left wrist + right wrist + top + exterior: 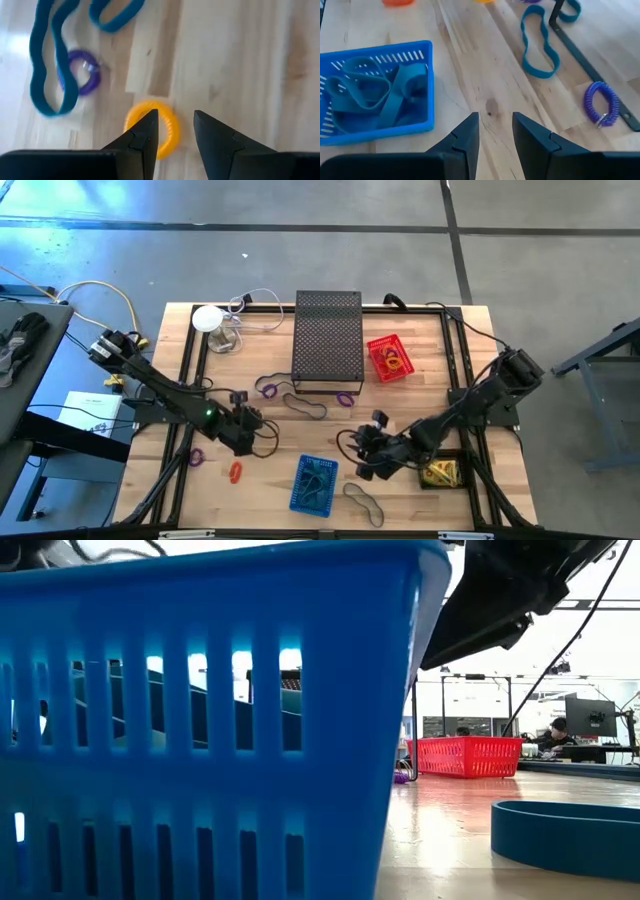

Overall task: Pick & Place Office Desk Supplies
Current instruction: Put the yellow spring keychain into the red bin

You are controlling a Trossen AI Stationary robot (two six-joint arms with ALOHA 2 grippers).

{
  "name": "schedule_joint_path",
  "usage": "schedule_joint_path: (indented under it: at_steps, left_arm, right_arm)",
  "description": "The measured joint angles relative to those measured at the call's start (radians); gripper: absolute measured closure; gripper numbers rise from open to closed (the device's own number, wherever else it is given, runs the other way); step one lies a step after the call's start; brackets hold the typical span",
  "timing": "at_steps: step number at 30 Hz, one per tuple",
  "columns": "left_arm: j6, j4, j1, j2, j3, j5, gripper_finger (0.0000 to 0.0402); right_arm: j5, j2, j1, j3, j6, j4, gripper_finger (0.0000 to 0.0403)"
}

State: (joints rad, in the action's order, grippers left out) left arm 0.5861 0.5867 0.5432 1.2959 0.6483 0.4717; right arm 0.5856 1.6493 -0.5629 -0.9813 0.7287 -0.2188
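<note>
My left gripper [245, 432] [175, 117] stands open at the table's left middle, pointing down. A yellow coil ring [165, 122] lies on the wood just below it, partly behind one finger; whether a finger touches the ring I cannot tell. Beyond it lie a purple coil ring [82, 77] and a teal band [47, 70]. My right gripper [368, 460] [495, 120] is open over bare wood, right of the blue basket [315, 485] [375, 95], which holds teal bands. Another teal band [540, 45] and a purple coil [602, 102] lie ahead of it.
A tall black mesh box [328, 340] stands at the far middle, with a red basket [390, 358] to its right. An orange ring [236, 472], a purple ring [196, 456], a band [365, 502] and yellow packets [440, 472] lie near the front. A white round object [208, 318] sits far left.
</note>
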Motion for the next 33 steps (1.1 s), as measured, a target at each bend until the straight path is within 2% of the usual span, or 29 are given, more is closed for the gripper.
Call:
schedule_joint_path:
  at_steps: [5,10,14,20,33]
  left_arm:
    - [0.066,-0.035,-0.034,0.004,-0.083,-0.004,0.0286]
    - [0.076,-0.144,-0.063,0.003,-0.154,-0.012,0.0286]
    - [0.060,-0.173,-0.080,0.001,-0.168,-0.062,0.0286]
    - [0.062,-0.170,-0.092,0.001,-0.168,-0.081,0.0286]
    - [0.056,-0.179,-0.088,0.005,-0.168,0.094,0.0286]
  right_arm:
    - [-0.038,0.000,0.009,0.000,0.000,0.022,0.0298]
    - [-0.039,0.000,0.009,-0.001,0.000,0.029,0.0298]
    - [-0.039,0.000,0.009,-0.001,0.000,0.035,0.0298]
    - [-0.038,0.000,0.010,-0.001,0.000,0.057,0.0298]
    - [-0.035,0.000,0.010,-0.001,0.000,0.071,0.0298]
